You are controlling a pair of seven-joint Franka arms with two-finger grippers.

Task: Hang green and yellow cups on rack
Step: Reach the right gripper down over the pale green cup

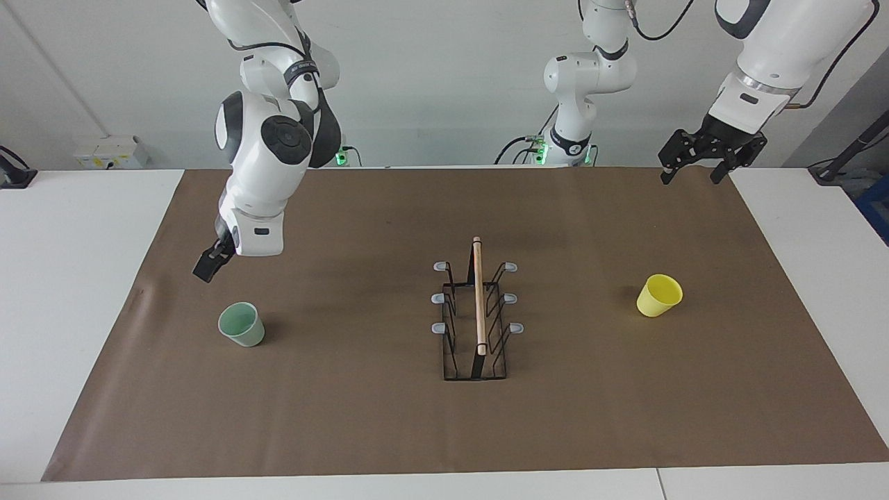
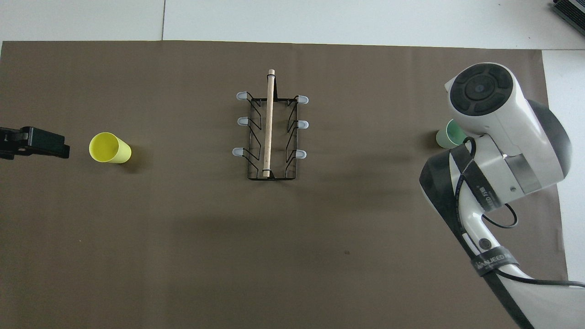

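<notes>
- Facing view: my right pincer (image 1: pixel 209 266) hangs spread above the green cup (image 1: pixel 242 324).
- Left pincer (image 1: pixel 696 165) waits spread; yellow cup (image 1: pixel 659 295) sits at its table end.
- Rack (image 1: pixel 476 314) stands between the cups.

I watch through two high cameras. One sits across the table (image 1: pixel 83 292), looks back at both arms and takes in the full brown mat (image 1: pixel 389 430). The other hangs above the robots' end, aimed forward and steeply down, closer in. Both share the mat and the rack (image 1: pixel 476 314) at its middle.
</notes>
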